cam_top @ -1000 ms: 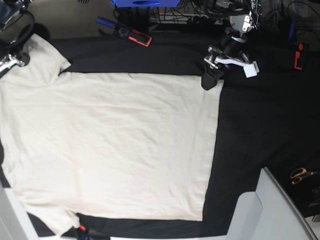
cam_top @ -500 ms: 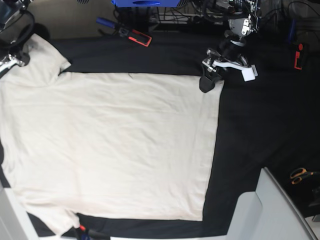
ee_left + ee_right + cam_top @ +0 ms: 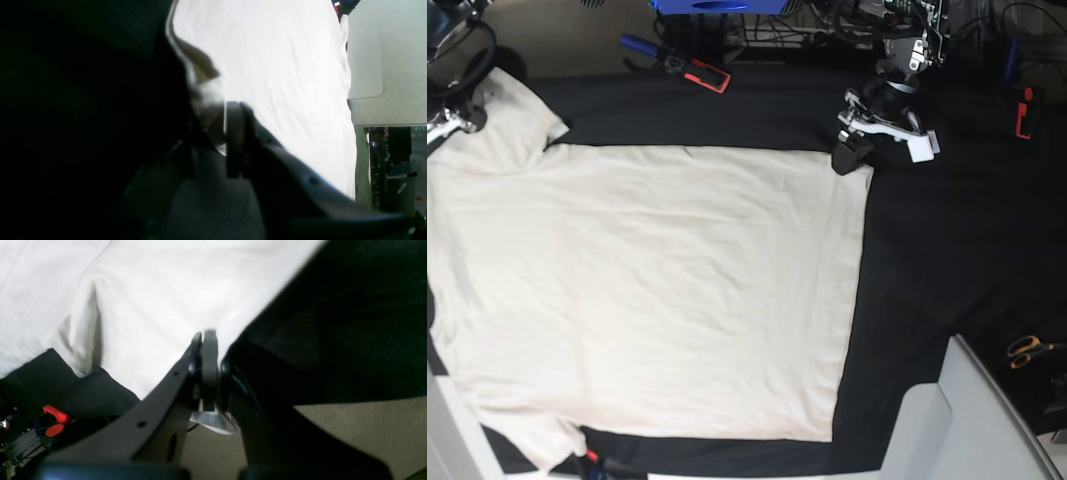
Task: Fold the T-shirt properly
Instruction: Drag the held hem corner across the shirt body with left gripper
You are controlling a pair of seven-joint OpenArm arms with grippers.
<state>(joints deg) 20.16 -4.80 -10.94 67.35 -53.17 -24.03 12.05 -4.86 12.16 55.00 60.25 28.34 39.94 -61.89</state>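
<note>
The T-shirt (image 3: 647,290) lies spread flat on the black table (image 3: 947,250), covering most of it from the left edge, its hem facing the right side. The left gripper (image 3: 849,155) is closing on the hem corner near the table's far edge, cloth bunched between its jaws. The right gripper (image 3: 206,350) is clamped on a sleeve edge at the far left corner.

The left arm (image 3: 897,75) is showing black joints, a silver metal block up top and a white bracket above its dark left gripper (image 3: 850,155). Black cables are trailing behind it. The right gripper (image 3: 208,350) is showing matte black fingers (image 3: 166,383) dotted with small screw holes, with pale grey pads between them.
</note>
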